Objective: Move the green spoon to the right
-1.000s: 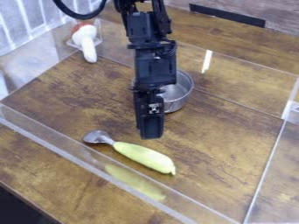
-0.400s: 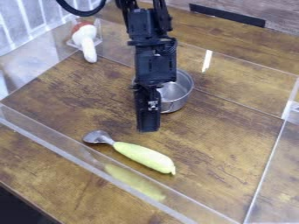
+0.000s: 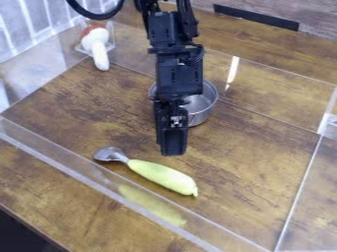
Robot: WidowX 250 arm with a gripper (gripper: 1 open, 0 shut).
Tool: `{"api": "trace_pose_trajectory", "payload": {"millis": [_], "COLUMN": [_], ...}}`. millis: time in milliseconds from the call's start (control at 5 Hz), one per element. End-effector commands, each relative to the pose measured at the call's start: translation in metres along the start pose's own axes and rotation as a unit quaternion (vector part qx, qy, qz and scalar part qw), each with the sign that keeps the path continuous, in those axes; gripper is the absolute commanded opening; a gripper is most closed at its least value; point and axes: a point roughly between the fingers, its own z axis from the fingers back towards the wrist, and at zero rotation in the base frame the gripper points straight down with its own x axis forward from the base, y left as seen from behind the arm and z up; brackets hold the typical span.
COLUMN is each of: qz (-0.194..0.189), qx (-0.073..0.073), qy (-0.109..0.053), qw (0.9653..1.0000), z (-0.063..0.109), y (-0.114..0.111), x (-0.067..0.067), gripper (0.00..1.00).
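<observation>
The spoon (image 3: 164, 177) lies just in front of my gripper (image 3: 172, 150), on the camera side: its bowl to the left of my fingertips, its long axis slanting nearer the camera as it runs right to the thick handle. My fingers hold nothing I can see; how wide they stand, I cannot tell. The pot (image 3: 200, 104) sits behind them. I judge the coming move turns on reaching across that slant.

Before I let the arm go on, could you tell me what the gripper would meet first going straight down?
Probably the wooden tabletop, just behind the green spoon; depth is unclear from this one view.
</observation>
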Motion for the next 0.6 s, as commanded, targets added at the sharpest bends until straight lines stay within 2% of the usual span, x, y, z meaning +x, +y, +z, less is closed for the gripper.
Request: {"api": "trace_pose_trajectory", "payload": {"millis": [0,200,400], "qz": [-0.015,-0.018,-0.019], "qx": [0.028,0.031,0.034], "qy": [0.000,0.001,0.004], "qw": [0.9995,0.9994,0.9992], "z": [0.0136,0.0159,0.0159], "y": [-0.0047,-0.0072,-0.0079], "x": [0.0022,0.0016,0.0014], "gripper": [1.00,0.00,0.00]}}
